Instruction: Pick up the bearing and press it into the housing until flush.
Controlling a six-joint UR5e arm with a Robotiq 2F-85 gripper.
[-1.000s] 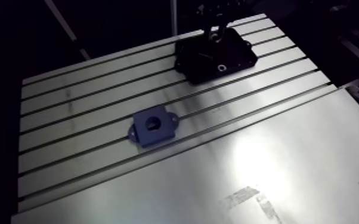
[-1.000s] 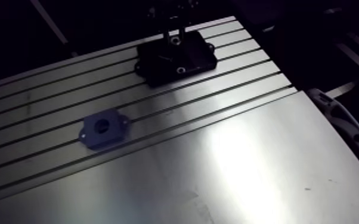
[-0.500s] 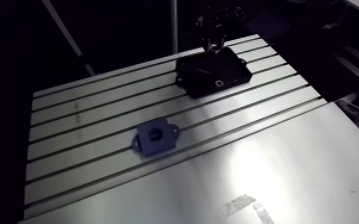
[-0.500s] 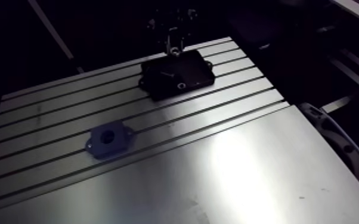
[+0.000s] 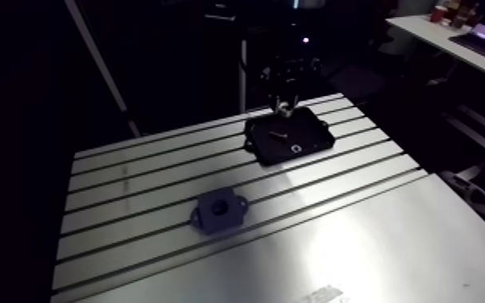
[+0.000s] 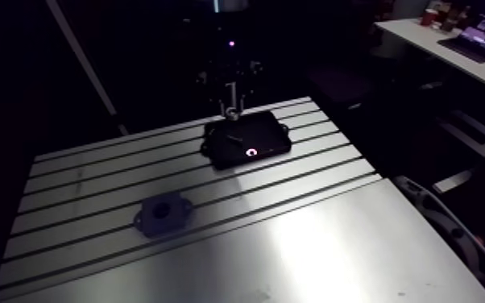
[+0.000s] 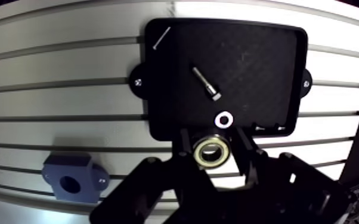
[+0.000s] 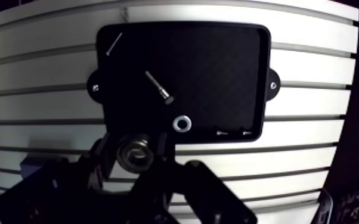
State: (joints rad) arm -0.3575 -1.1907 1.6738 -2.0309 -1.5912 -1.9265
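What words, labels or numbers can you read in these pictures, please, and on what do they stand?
No text can be read.
On the black tray: small white marks near one edge, too small to read.
On the bearing, housing and table: no lettering shows.

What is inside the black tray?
A bolt, a washer and a thin pin lie in the tray. The gripper, holding the bearing, covers the edge beneath it, so anything there is hidden.
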